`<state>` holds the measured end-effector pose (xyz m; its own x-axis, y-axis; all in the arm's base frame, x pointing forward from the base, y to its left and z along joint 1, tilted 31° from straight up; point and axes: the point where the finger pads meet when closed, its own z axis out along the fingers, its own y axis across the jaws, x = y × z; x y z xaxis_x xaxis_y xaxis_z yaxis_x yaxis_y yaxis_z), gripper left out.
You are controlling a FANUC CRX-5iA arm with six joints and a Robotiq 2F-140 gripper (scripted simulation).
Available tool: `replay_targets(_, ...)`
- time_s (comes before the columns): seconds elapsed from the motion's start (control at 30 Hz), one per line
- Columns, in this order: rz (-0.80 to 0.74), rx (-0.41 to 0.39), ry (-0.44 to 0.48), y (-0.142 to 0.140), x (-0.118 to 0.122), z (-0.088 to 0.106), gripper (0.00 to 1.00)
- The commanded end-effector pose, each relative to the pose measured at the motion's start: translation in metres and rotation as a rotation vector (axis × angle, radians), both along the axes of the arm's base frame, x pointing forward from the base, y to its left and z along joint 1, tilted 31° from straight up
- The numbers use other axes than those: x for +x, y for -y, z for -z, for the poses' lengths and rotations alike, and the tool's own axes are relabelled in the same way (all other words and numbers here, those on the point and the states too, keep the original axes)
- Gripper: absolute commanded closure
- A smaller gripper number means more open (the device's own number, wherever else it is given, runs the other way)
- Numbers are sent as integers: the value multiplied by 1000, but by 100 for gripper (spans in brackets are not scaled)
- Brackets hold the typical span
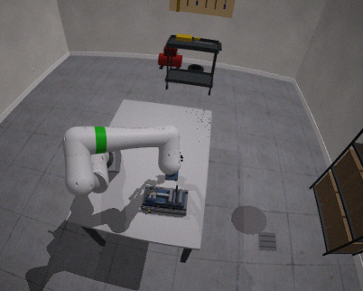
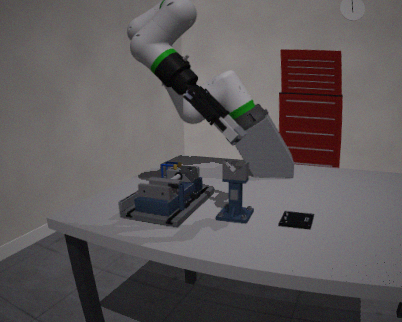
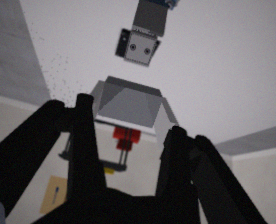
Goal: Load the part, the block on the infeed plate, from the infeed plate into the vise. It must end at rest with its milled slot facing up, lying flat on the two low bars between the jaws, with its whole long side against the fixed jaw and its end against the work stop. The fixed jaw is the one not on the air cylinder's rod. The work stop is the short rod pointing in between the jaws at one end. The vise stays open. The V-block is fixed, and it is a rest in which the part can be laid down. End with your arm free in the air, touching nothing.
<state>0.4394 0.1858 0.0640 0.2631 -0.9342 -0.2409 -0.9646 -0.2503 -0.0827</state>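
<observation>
- Part: in the wrist view, the grey block sits between my two black fingers, which are clamped on its sides. Its angled faces point toward the camera. Beyond it, on the white table, lie the dark infeed plate and, at the upper edge, a blue-and-grey fixture that I cannot identify from this angle.
- Exterior view: my gripper holds the part in the air, tilted, above the table. The part hangs above and just behind the blue V-block; I cannot tell whether the two touch. The vise stands to the left of the V-block, near the table's left edge. The infeed plate lies flat to the right of the V-block and carries nothing. A red tool cabinet stands against the far wall.
- Top view: my arm reaches across the table with its wrist above the area just behind the vise. The arm hides the part and the fingers here. A dark cart stands by the far wall, and a shelf rack stands at the right.
</observation>
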Motion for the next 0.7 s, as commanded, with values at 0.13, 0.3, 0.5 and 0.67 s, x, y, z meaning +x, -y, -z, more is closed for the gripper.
replay_targets(0.13, 0, 0, 0, 0, 0, 1, 100)
replay_targets(0.3, 0, 0, 0, 1, 1, 2, 100)
replay_targets(0.5, 0, 0, 0, 2, 1, 4, 100)
replay_targets(0.67, 0, 0, 0, 4, 2, 7, 100)
